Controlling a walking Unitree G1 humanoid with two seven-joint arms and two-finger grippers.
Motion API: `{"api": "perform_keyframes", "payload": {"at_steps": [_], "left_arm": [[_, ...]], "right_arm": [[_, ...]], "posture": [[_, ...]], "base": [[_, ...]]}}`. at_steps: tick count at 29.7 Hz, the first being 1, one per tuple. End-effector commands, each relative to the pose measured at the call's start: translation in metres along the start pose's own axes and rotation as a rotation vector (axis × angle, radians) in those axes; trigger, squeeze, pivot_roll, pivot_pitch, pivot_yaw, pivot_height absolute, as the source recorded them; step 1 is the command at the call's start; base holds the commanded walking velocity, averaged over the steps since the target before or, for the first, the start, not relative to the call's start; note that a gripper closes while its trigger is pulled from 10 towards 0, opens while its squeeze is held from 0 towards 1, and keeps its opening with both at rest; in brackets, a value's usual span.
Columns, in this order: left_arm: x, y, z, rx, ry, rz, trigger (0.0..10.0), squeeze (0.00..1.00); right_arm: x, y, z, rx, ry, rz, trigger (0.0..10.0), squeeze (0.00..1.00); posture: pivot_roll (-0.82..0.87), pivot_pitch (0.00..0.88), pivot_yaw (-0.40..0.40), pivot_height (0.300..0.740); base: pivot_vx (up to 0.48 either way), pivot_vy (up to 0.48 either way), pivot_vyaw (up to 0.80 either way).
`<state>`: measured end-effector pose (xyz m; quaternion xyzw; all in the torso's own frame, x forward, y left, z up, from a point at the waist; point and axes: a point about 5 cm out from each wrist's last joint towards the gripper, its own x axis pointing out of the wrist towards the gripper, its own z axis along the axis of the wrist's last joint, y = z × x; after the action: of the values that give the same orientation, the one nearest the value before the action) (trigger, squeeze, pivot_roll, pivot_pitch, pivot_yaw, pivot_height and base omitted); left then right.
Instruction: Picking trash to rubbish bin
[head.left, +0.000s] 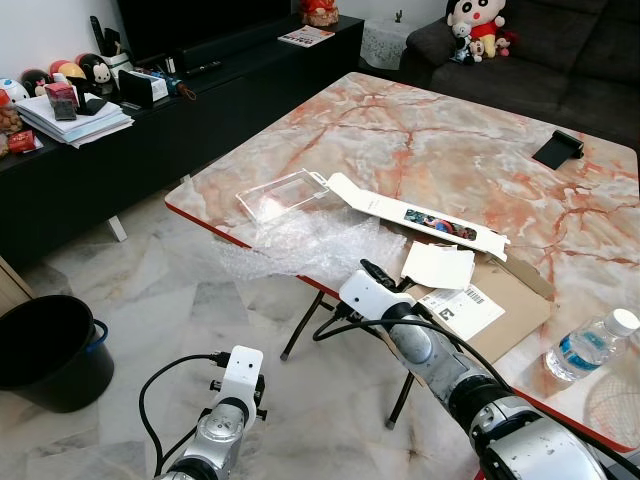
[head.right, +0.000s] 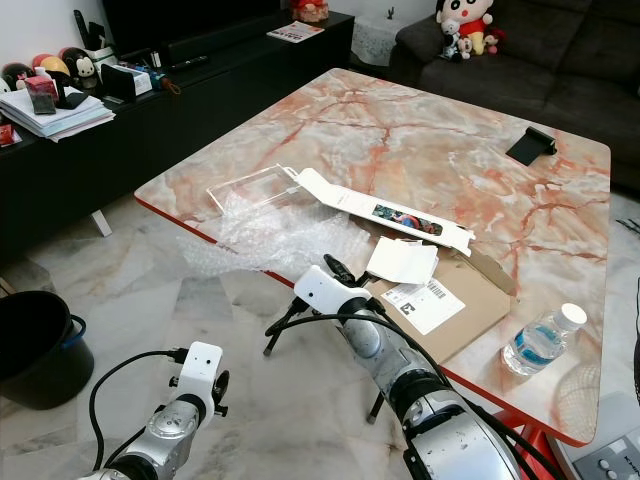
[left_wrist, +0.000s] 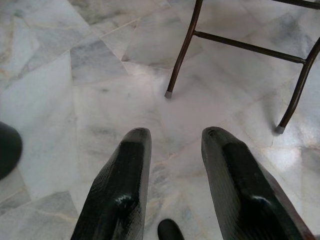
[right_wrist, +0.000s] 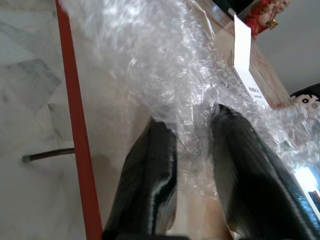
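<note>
The right end effector (right_wrist: 192, 165) is partly open, its fingers around the bubble wrap (head.left: 300, 245) at the desk (head.left: 420, 140) edge. Squeeze tight first, then lift toward the bin (head.left: 50, 350), far left.

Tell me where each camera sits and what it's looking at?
Left eye view: on the head, looking down at the marble table, both arms showing.
Right eye view: the head's other eye, sharing that scene, black bin included.
Left wrist view: on the left arm, looking past the open left gripper at floor and table legs.
Right wrist view: on the right arm, right gripper around bubble wrap.
</note>
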<state>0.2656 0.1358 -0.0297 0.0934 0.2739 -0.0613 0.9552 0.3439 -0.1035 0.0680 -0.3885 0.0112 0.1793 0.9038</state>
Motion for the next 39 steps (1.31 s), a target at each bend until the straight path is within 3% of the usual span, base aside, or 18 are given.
{"api": "perform_keyframes", "payload": {"at_steps": [1,7,9,10,13,15,17,19,26,28,36,39], "left_arm": [[0.001,-0.002,0.002,0.006,0.005,-0.015,10.0,0.0],[0.001,-0.002,0.002,0.008,0.005,-0.016,10.0,0.0],[0.001,-0.002,0.002,0.007,0.003,-0.017,10.0,0.0],[0.001,-0.001,0.003,0.006,0.002,-0.017,10.0,0.0],[0.001,-0.001,0.003,0.003,0.001,-0.015,10.0,0.0],[0.001,0.0,0.003,0.0,-0.002,-0.012,10.0,0.0],[0.001,0.0,0.003,0.0,-0.002,-0.012,10.0,0.0],[0.001,0.002,0.003,-0.001,-0.002,-0.009,10.0,0.0],[0.001,0.002,0.002,-0.003,-0.003,-0.007,10.0,0.0],[0.001,0.002,0.003,-0.004,-0.004,-0.009,10.0,0.0],[0.001,0.003,0.003,-0.006,-0.004,-0.007,10.0,0.0],[0.001,0.003,0.002,-0.008,-0.002,-0.006,10.0,0.0]], "right_arm": [[0.002,-0.003,0.006,0.024,-0.032,-0.006,0.0,0.0],[0.002,-0.001,0.008,0.062,-0.048,0.009,0.0,0.0],[-0.002,0.015,0.019,0.196,-0.141,0.173,10.0,0.0],[-0.004,0.021,0.027,0.279,-0.208,0.237,10.0,0.0],[-0.006,0.022,0.035,0.361,-0.261,0.264,10.0,0.0],[-0.005,0.017,0.048,0.538,-0.34,0.281,10.0,0.0],[-0.004,0.015,0.05,0.558,-0.35,0.279,10.0,0.0],[-0.001,0.001,0.062,0.669,-0.418,0.25,10.0,0.0],[0.001,-0.024,0.07,0.831,-0.503,0.195,10.0,0.0],[0.001,-0.039,0.076,0.932,-0.571,0.172,10.0,0.0],[0.001,-0.072,0.082,1.165,-0.663,0.059,10.0,0.0],[0.0,-0.079,0.081,1.193,-0.677,0.041,10.0,0.0]], "posture": [[-0.07,0.0,-0.06,0.74],[-0.08,0.0,-0.057,0.74],[-0.08,0.001,-0.058,0.74],[-0.07,0.004,-0.059,0.74],[-0.07,0.004,-0.059,0.74],[-0.07,0.009,-0.06,0.74],[-0.07,0.009,-0.06,0.74],[-0.07,0.012,-0.056,0.74],[-0.07,0.011,-0.054,0.74],[-0.07,0.012,-0.052,0.74],[-0.07,0.013,-0.051,0.74],[-0.07,0.012,-0.048,0.74]], "base": [[0.0,0.0,0.0],[0.0,0.0,0.0],[0.0,0.0,0.0],[0.0,0.0,0.0],[0.0,0.0,0.0],[0.0,0.0,0.0],[0.0,0.0,0.0],[0.0,0.0,0.0],[0.0,0.0,0.0],[0.0,0.0,0.0],[0.0,0.0,0.0],[0.0,0.0,0.0]]}}
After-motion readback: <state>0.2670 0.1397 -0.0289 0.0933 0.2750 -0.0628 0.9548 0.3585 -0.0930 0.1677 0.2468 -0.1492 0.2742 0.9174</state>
